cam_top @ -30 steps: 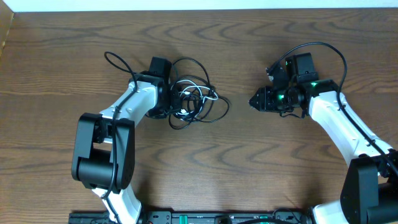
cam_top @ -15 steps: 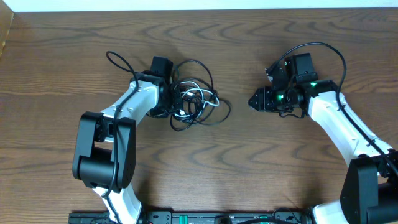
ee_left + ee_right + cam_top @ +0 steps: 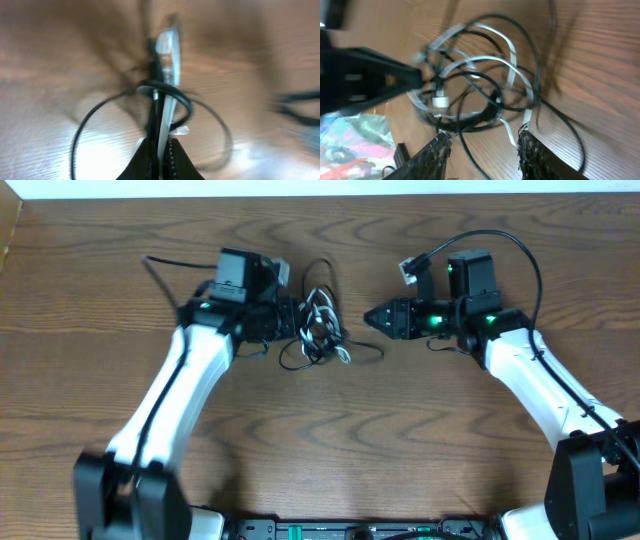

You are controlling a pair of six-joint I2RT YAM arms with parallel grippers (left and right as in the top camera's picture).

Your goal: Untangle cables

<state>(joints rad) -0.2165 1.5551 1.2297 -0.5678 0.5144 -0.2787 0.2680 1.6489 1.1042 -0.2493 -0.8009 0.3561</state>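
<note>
Wood counter [image 3: 420,450] | cables [image 3: 322,330]: far-centre tangle, likely light, limp, springy | left fingers [image 3: 182,167] clamped on white and black strands | right fingers [image 3: 436,152] apart, just right of tangle | best hold, I judge: free outer loop

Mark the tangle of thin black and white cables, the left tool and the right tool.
tangle of thin black and white cables [image 3: 322,332], overhead view, middle of the knot.
left tool [image 3: 160,150], left wrist view, between its closed fingertips.
right tool [image 3: 370,317], overhead view, between its fingertips.

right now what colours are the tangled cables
The cables are black and white; clearest from right wrist.
</note>
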